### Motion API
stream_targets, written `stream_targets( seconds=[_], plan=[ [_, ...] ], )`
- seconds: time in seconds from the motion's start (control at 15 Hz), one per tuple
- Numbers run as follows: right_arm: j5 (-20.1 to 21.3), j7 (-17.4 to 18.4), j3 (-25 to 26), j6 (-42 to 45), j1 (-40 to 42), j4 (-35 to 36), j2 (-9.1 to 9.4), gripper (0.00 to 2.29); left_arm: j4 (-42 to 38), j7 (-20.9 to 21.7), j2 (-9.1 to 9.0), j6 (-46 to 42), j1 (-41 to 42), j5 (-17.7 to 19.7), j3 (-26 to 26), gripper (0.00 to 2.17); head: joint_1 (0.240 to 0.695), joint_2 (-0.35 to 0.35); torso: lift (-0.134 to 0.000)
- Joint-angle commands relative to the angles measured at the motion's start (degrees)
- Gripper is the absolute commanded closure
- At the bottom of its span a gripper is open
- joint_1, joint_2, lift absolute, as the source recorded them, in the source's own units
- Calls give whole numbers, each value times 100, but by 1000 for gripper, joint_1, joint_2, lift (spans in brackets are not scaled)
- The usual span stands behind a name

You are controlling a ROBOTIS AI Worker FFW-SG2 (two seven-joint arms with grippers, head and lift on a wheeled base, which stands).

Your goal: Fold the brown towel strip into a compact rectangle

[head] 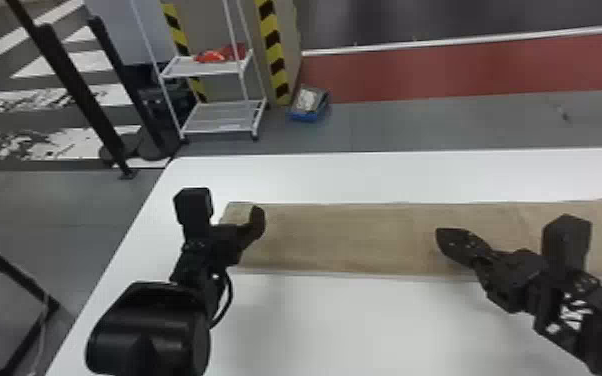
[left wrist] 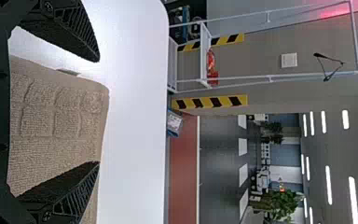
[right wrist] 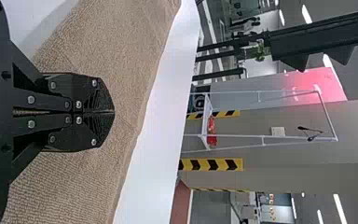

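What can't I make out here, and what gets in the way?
- Part of the right end of the towel: cut off by the head view's right edge.
- The towel's underside: against the table in the head view.
- Cloth directly behind the right hand: covered by it in the right wrist view.
- The table's near edge: cut off by the head view's bottom edge.
- What the red thing is: too small in the head view.

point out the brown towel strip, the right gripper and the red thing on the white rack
brown towel strip (head: 345,239): head view, middle of its left half
right gripper (right wrist: 113,112): right wrist view, where its fingertips meet
red thing (head: 211,56): head view, its orange-red part
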State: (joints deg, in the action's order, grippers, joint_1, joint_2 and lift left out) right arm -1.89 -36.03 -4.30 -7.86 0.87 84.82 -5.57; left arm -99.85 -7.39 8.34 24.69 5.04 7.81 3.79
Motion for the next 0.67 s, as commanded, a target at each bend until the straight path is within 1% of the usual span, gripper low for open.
stream_targets(
  seconds=[0.0, 0.27, 0.6],
  plan=[
    [4, 0, 17, -19, -7, 8, -5, 2172, 88, 36, 9, 93, -38, 10, 43, 120, 695, 230, -123],
    [-5, 0, 34, -19, 1, 8, -5, 2172, 308, 97, 36, 93, -144, 19, 192, 174, 695, 236, -123],
    [-5, 61, 43, -1, 45, 69, -5, 2169, 572, 334, 44, 146, -196, 45, 385, 211, 695, 252, -123]
  ],
)
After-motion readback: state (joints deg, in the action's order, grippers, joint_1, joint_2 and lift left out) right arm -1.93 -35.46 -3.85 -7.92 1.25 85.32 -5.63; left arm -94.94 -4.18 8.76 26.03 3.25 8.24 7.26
